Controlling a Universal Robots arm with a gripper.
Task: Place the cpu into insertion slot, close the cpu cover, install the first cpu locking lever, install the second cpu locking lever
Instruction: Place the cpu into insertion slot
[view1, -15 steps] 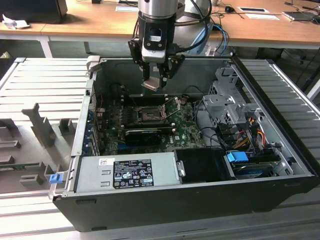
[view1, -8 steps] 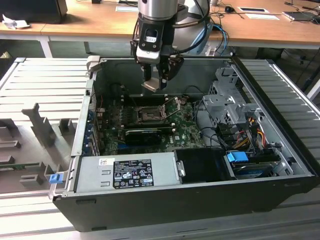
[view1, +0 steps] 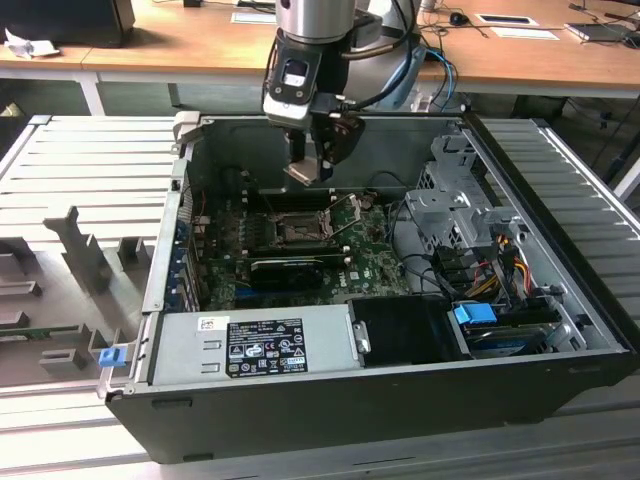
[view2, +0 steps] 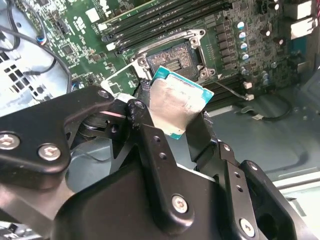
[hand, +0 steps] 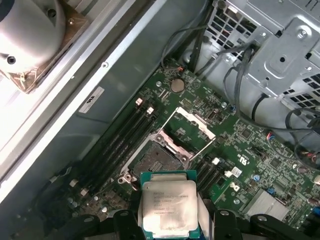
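Grey-metal-topped cpu (hand: 167, 207) sits in the claw (view2: 172, 117). Black fingers (view2: 152, 145) pinch two opposite edges, closed down to chip width. Chip hangs in the air inside the open case, over the far part of the green board (view1: 375, 265), clear of the insertion slot (hand: 152, 162). Slot is bare, pin field exposed. cpu cover (hand: 192, 127) is tipped up just beside the slot.

Long black memory connectors (hand: 112, 147) run alongside the slot, with a coin cell (hand: 176, 85) farther out.

In the exterior view:
- long black card (view1: 288, 266) lies just on the near side of the slot
- metal drive cage (view1: 450, 200) and cable bundle (view1: 495, 265) sit on that view's right
- power supply (view1: 250, 345) runs along the near wall and carries a black-and-white label (view1: 265, 346)

Fine print on the chip top and on the label is too small to read. White sticker (hand: 91, 100) is on the case wall.
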